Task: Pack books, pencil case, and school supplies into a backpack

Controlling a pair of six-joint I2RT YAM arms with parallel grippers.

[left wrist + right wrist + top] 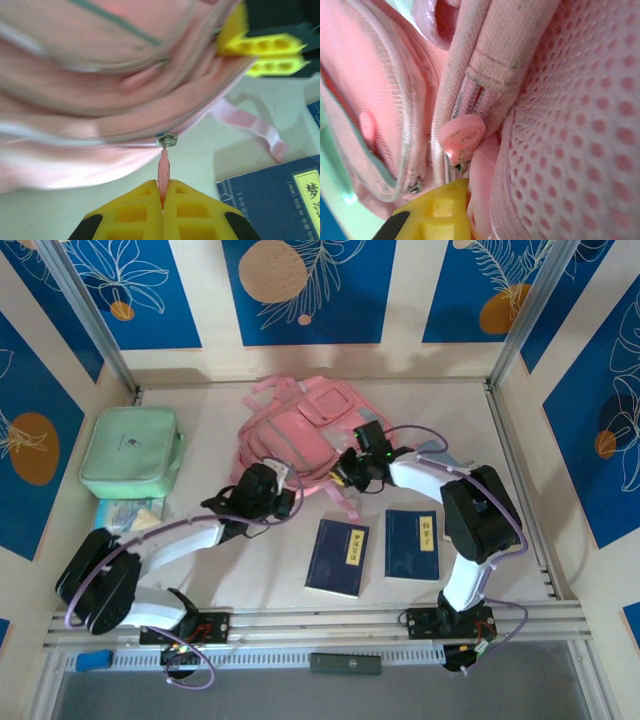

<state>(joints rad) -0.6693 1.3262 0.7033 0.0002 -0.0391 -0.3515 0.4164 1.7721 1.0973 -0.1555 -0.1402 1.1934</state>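
Two books (338,556) lay flat and side by side in the lower middle of the overhead frame, covers up, just below the backpack (300,435), which sat in the upper middle with its straps trailing toward them. Nothing had gone into it yet, by the look of things.

Both arms reached to the bag's lower edge. In the left wrist view, the left gripper (163,192) was clamped shut on the pink zipper pull (163,170), its slider just above the fingertips; that hold was probably meant to draw the zip open. At the upper right of that same view, the right gripper (260,55) had its fingers drawn close together at the bag's edge and appeared to pinch the fabric. My guess is that it was bracing the bag so the zip could run without dragging the cloth. One yellow finger (437,210) pressed into pink mesh and webbing at the bottom of the right wrist view.

A mint green bag (130,452) rested at the left. The table (500,440) was a pale, matte beige, boxed in by cream walls (310,290) with blue panels bearing white leaves and orange discs, and a metal rail (330,622) ran along the bottom.
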